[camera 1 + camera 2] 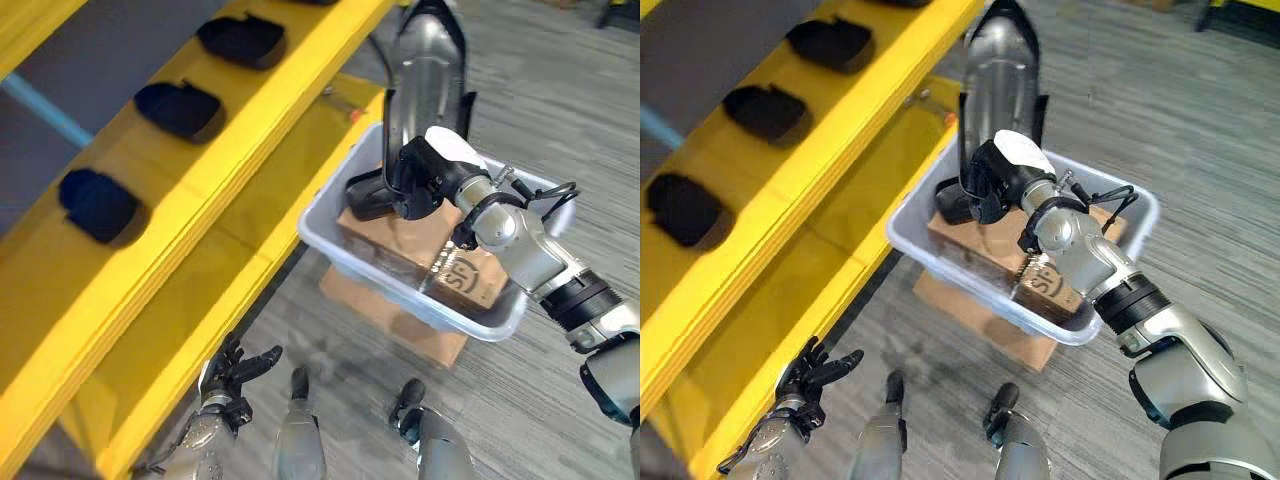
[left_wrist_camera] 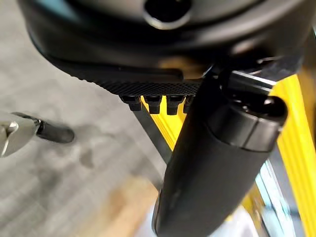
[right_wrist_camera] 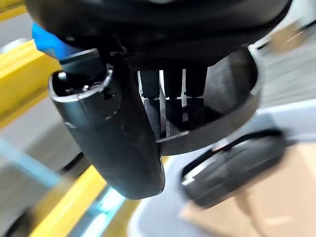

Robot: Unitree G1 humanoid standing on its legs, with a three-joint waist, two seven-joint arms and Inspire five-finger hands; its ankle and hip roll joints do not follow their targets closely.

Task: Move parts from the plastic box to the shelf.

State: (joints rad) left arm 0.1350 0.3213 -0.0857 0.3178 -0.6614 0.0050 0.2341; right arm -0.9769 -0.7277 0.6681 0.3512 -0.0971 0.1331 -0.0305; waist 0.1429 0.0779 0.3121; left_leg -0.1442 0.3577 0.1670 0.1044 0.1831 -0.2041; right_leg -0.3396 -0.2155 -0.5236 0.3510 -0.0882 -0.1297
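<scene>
The right arm (image 1: 1170, 345) is silver-grey with rounded segments and a black band at its wrist. Its dark right hand (image 1: 425, 180) has a white cover on its back. The left hand (image 1: 235, 375) is dark, on a silver-grey forearm.

The yellow shelf (image 1: 230, 190) runs from 7 o'clock up to 12 o'clock along the left of the scene. Four dark parts (image 1: 180, 110) lie in a row on its upper board. The plastic box (image 1: 330, 245) stands at 3 o'clock of the shelf, touching its lower edge, on a cardboard carton (image 1: 390, 315). In the box lie another carton (image 1: 470, 280) and a dark part (image 1: 368, 198); the right hand holds a large grey part (image 1: 425, 75) over its 12 o'clock end.
</scene>
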